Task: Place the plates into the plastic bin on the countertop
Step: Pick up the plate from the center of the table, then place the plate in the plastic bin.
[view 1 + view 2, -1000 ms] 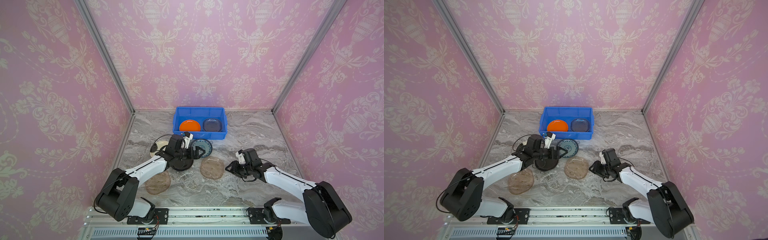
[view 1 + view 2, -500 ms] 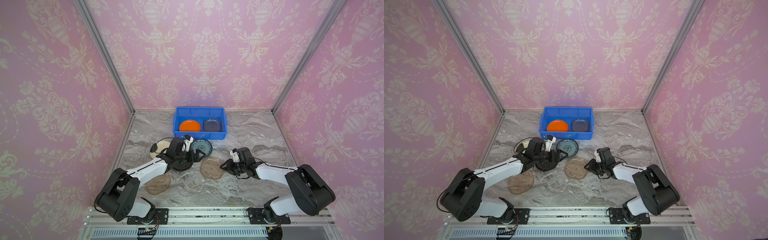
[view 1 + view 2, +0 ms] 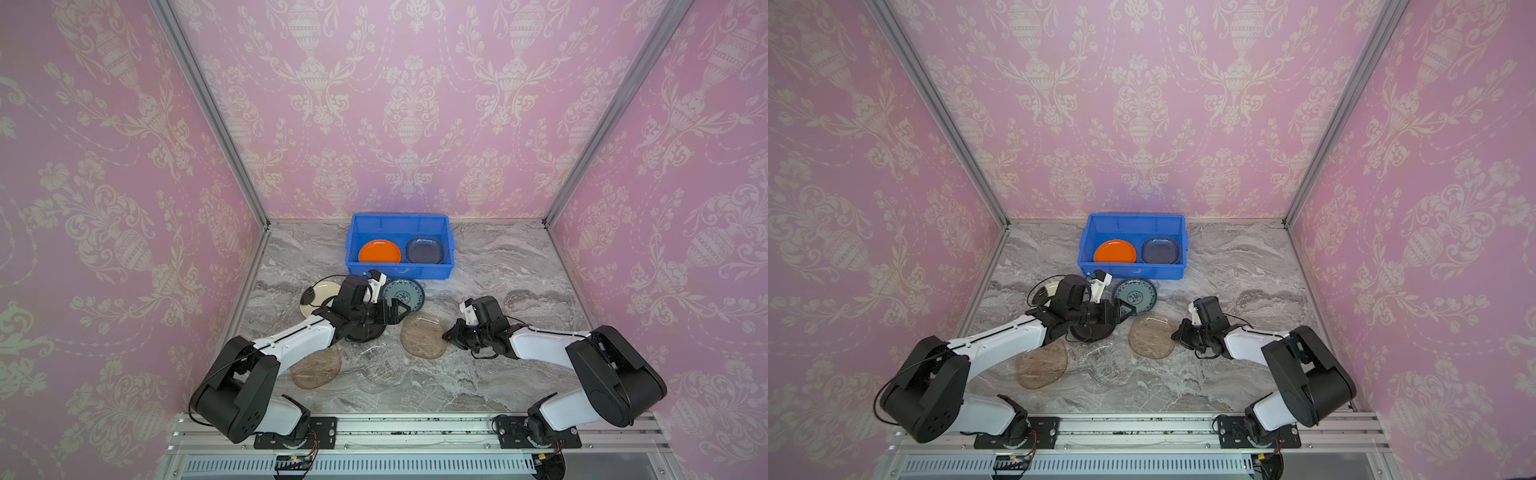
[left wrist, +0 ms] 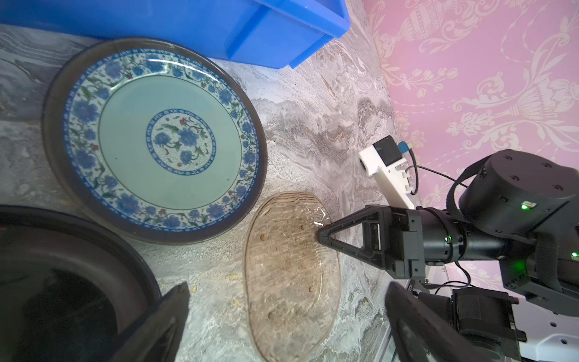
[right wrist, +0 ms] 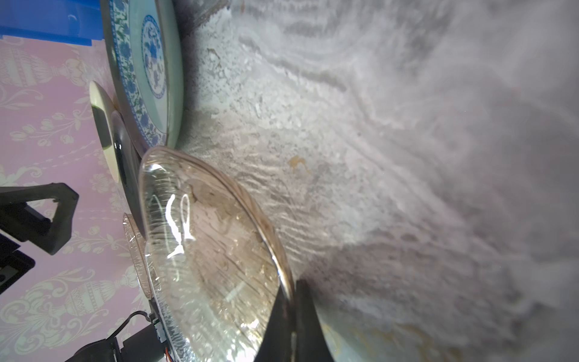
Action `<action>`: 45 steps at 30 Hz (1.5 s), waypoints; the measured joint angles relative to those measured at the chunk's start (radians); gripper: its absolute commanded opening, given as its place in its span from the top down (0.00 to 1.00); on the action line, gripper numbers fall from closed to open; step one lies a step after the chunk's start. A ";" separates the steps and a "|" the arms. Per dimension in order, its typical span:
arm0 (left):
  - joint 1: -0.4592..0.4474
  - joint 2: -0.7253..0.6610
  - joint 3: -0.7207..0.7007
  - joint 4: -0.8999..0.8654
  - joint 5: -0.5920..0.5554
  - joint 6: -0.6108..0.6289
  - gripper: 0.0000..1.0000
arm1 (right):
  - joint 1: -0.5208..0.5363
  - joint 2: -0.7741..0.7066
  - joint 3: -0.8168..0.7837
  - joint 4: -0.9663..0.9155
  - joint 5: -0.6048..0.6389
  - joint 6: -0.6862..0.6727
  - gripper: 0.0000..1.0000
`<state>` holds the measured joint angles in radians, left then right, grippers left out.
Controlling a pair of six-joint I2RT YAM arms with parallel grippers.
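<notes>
The right hand [image 3: 449, 333] was clenched on the three o'clock rim of a brownish translucent plate [image 3: 422, 336] in the middle of the bench [image 3: 507, 365]. At its ten o'clock the left hand [image 3: 395, 310] hung released by a black plate [image 3: 370, 332]. A teal-patterned plate [image 3: 403, 293] lay just before the blue bin [image 3: 399, 271] at twelve o'clock, which held an orange plate [image 3: 379, 252] and a dark tinted plate [image 3: 424, 250].

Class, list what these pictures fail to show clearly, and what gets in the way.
Black plate: cut off by the left wrist view's edge; under the left arm in both top views.
Cream plate: motif partly behind that arm.
Clear plate: outline too faint in top views.
Right gripper: jaws on the brownish plate rim, cut by the right wrist view's edge.
</notes>
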<state>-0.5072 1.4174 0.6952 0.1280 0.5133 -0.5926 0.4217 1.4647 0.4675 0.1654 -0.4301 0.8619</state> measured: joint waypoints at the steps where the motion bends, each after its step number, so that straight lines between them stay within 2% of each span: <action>1: 0.000 0.001 0.006 -0.012 0.000 0.004 0.01 | 0.000 -0.015 -0.005 -0.018 0.006 -0.001 1.00; 9: 0.000 0.006 0.080 -0.042 -0.008 0.035 0.01 | -0.003 -0.240 0.013 -0.300 0.070 -0.039 1.00; 14: 0.000 0.032 0.086 -0.040 -0.006 0.035 0.09 | -0.003 -0.272 0.127 -0.406 0.079 -0.058 1.00; 21: 0.000 0.058 0.101 -0.031 0.006 0.031 0.27 | -0.003 -0.209 0.243 -0.408 0.050 -0.058 1.00; 25: 0.000 0.058 0.114 -0.030 0.014 0.031 0.43 | -0.006 -0.162 0.277 -0.406 0.030 -0.058 1.00; 32: 0.000 0.077 0.134 -0.032 0.023 0.031 0.57 | -0.009 -0.117 0.336 -0.395 0.006 -0.077 1.00; 38: 0.000 0.095 0.149 -0.052 0.021 0.039 0.77 | -0.009 -0.092 0.371 -0.387 -0.009 -0.087 1.00; 43: 0.000 0.108 0.182 -0.075 0.008 0.051 0.86 | -0.009 -0.064 0.383 -0.381 -0.013 -0.100 1.00; 45: 0.001 0.116 0.195 -0.085 -0.002 0.053 0.90 | -0.012 -0.051 0.396 -0.381 -0.011 -0.103 0.97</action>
<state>-0.5060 1.5337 0.8906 0.0425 0.5110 -0.5392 0.4099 1.4139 0.8631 -0.2157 -0.4412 0.7593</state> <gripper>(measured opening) 0.119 0.064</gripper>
